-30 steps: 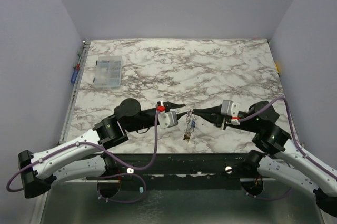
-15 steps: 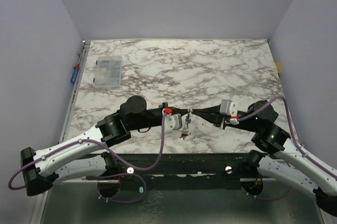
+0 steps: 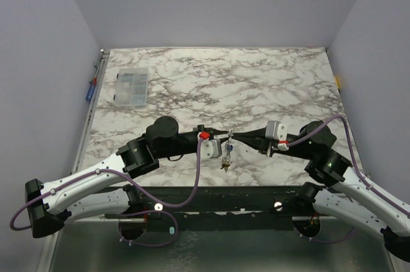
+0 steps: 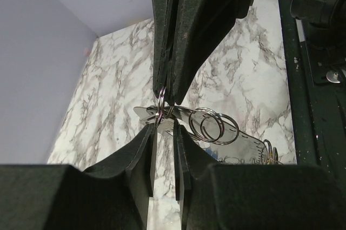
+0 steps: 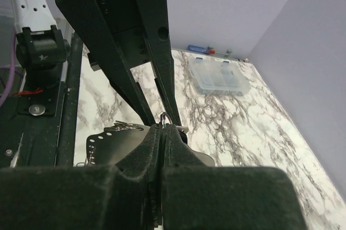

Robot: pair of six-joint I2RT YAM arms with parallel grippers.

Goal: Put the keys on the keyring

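The right gripper (image 5: 161, 127) has its jaws pressed together on the thin silvery wire keyring (image 4: 161, 97), pinching the loop at its top, well above the tabletop. A small bunch of tiny metal keys (image 3: 227, 155) hangs below that pinch. The left gripper (image 4: 164, 131) meets it tip to tip. Its jaws stand a little apart on either side of the ring and a flat silvery key head, and whether the pads touch the metal cannot be told.

The likeliest trouble is the pinch itself. The ring is thin and smooth, so a sideways push from the left jaws as they close could twist it out of the right jaws. The bunch hangs close to the near edge of the white, grey-veined marble tabletop (image 3: 269, 86), so a drop there could send it off the slab. With the two sets of fingers this close, a small misalignment may also knock them together.

A clear plastic compartment box (image 3: 131, 86) sits at the far left corner, well away. Plain lilac walls enclose three sides.
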